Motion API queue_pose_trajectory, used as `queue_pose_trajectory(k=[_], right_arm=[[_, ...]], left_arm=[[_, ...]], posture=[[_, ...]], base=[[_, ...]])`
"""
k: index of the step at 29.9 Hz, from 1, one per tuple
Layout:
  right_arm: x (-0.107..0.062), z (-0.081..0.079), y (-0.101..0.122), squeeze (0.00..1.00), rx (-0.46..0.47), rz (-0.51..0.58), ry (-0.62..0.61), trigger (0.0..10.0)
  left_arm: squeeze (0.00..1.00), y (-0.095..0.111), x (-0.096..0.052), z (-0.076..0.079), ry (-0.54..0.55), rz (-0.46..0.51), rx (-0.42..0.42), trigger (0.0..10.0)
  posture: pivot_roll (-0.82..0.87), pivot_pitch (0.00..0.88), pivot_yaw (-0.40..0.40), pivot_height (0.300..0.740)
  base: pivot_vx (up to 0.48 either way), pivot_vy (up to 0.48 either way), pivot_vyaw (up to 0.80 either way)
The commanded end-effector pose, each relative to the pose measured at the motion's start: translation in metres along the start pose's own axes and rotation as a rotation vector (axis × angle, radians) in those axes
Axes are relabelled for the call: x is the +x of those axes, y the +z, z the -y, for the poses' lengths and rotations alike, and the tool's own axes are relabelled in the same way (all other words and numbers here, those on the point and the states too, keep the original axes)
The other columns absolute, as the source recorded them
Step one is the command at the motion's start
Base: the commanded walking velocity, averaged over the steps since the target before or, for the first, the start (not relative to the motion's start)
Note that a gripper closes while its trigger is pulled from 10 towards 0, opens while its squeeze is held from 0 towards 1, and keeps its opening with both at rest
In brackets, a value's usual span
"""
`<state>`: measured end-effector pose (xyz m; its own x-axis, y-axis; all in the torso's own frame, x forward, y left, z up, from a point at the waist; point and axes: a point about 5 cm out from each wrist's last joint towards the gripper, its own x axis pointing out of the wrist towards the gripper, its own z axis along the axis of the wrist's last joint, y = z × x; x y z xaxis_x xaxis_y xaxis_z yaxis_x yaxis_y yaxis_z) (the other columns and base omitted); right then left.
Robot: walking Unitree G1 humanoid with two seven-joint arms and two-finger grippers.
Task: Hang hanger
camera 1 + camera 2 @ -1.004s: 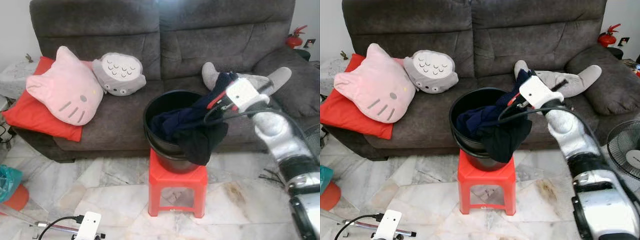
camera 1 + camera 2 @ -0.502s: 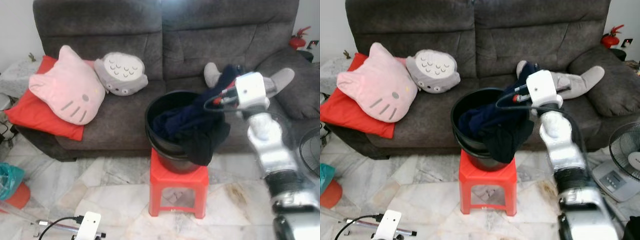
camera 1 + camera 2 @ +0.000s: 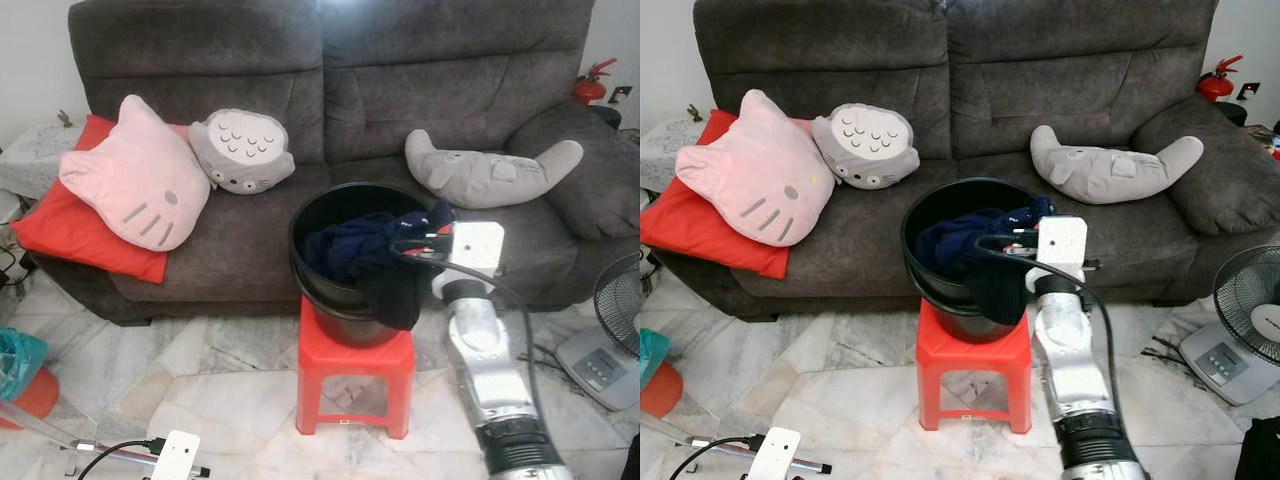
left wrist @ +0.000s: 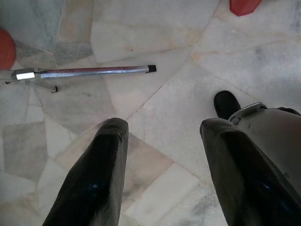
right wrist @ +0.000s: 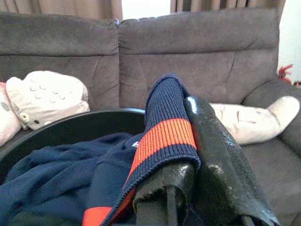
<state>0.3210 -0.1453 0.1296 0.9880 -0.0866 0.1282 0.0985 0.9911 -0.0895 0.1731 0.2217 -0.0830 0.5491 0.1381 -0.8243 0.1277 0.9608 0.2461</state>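
Fingers of the right gripper [image 5: 188, 155] are pinched on a dark blue knit garment [image 3: 350, 252], right at its cuff with the red stripe. The cloth is soft and floppy. It lies in a round black tub [image 3: 310, 275] on a small red plastic stool [image 3: 355, 375] in front of a fuzzy grey sofa [image 3: 420, 90]. The right arm is the near one; the cloth runs from its fingers down into the tub. No hanger can be made out. The left gripper [image 4: 162, 174] hangs low over the marble floor [image 4: 174, 52], its fingers apart and holding nothing.
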Motion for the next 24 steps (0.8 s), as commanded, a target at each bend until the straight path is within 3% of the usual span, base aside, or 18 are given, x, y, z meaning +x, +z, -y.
queue_pose_trajectory(k=[1, 6, 14, 24], right_arm=[[-0.002, -0.006, 0.004, 0.00, -0.002, 0.004, 0.009, 10.0], [-0.005, -0.006, 0.001, 0.00, 0.001, -0.013, 0.011, 10.0], [0.000, 0.008, 0.004, 0.00, -0.033, -0.007, -0.032, 10.0], [0.001, 0.002, 0.006, 0.00, -0.047, 0.000, -0.014, 10.0]], left_arm=[[0.00, -0.006, -0.001, -0.007, 0.008, -0.015, 0.022, 10.0], [0.00, -0.006, -0.001, -0.006, 0.010, -0.014, 0.017, 10.0], [0.00, -0.004, -0.001, -0.006, 0.006, -0.007, 0.011, 10.0], [0.00, -0.002, -0.001, -0.006, 0.009, -0.002, 0.005, 10.0]], posture=[[-0.14, 0.000, 0.058, 0.740], [-0.13, 0.000, 0.048, 0.740], [-0.13, 0.000, 0.047, 0.740], [-0.11, 0.000, 0.047, 0.740]], base=[[0.000, 0.000, 0.00], [0.000, 0.000, 0.00], [-0.271, 0.000, 0.00], [-0.293, 0.000, 0.00]])
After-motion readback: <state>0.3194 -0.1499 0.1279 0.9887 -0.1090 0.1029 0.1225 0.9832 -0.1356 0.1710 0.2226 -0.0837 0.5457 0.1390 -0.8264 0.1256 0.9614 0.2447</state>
